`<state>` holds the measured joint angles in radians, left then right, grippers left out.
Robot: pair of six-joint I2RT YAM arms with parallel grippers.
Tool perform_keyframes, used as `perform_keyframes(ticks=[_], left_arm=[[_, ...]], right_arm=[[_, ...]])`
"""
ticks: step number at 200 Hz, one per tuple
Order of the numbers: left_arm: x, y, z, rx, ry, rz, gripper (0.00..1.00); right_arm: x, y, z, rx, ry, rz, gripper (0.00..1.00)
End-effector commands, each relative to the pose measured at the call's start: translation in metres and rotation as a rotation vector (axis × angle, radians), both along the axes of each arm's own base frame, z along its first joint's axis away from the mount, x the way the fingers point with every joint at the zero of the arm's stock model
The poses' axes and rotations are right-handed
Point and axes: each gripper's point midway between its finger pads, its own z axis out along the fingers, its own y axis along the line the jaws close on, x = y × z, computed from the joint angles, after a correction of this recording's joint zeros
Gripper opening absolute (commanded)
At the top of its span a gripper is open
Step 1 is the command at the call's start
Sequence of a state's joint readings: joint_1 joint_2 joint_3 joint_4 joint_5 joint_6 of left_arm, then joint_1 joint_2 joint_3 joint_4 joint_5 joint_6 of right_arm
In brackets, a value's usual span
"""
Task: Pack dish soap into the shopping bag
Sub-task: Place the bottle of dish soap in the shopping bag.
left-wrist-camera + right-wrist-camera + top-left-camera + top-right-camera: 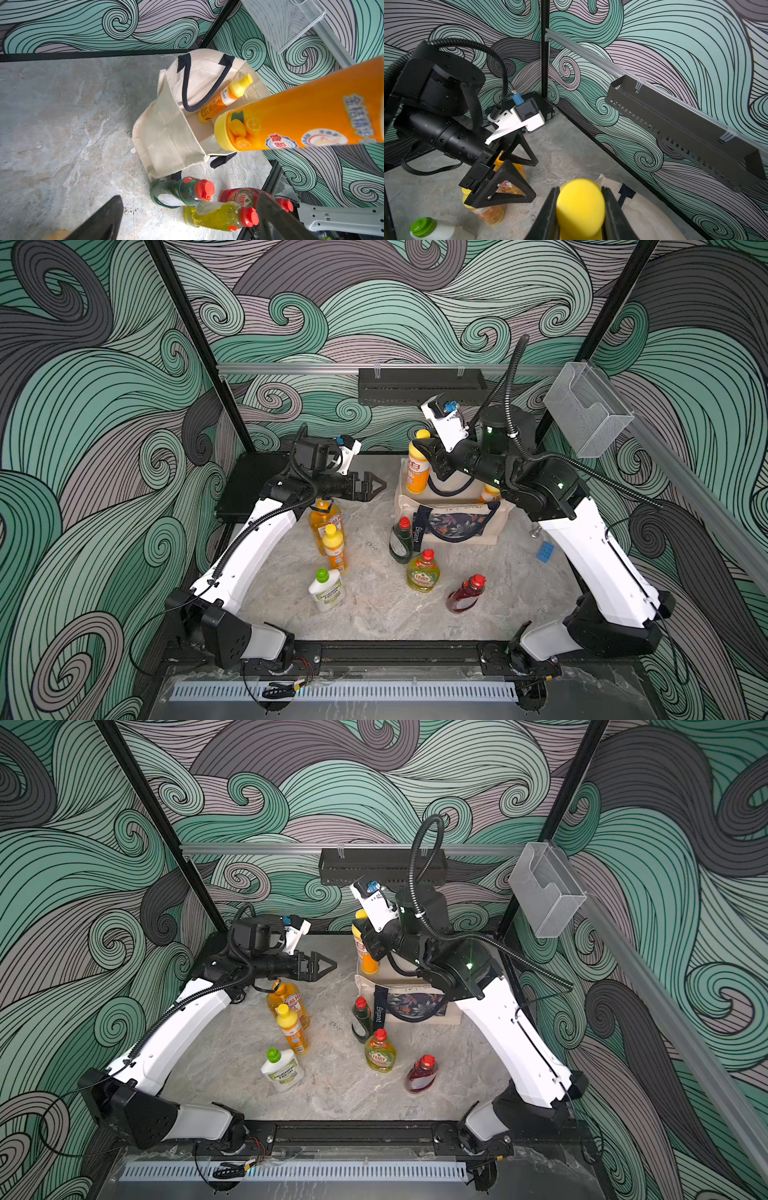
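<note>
My right gripper is shut on the yellow-capped neck of an orange dish soap bottle, which hangs upright over the open shopping bag. Another orange bottle lies inside the bag. My left gripper hovers open and empty left of the bag. On the table stand a large orange bottle, an orange bottle, a white bottle, a dark green bottle, a Fairy bottle and a red bottle.
A black hard case lies at the back left behind my left arm. A small blue block sits right of the bag. A black shelf and a mesh holder hang on the walls.
</note>
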<state>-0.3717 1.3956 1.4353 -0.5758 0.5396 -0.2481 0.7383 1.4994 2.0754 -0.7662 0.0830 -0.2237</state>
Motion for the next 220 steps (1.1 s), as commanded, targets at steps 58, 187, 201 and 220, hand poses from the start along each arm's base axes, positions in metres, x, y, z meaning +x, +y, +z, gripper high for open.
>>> perform_keyframes(ticks=[58, 187, 201, 220], left_arm=[[-0.001, -0.031, -0.013, -0.033, 0.031, -0.079, 0.99], [-0.007, -0.051, -0.030, -0.026, 0.068, -0.137, 0.99], [-0.008, -0.052, -0.030, -0.018, 0.066, -0.140, 0.99], [-0.009, -0.052, -0.030, -0.010, 0.058, -0.140, 0.99]], right_arm=[[0.015, -0.073, 0.052, 0.071, -0.175, -0.213, 0.00], [0.049, -0.143, -0.013, 0.095, -0.052, -0.398, 0.00], [0.051, -0.150, -0.021, 0.099, -0.038, -0.418, 0.00], [0.052, -0.158, -0.030, 0.105, -0.016, -0.440, 0.00]])
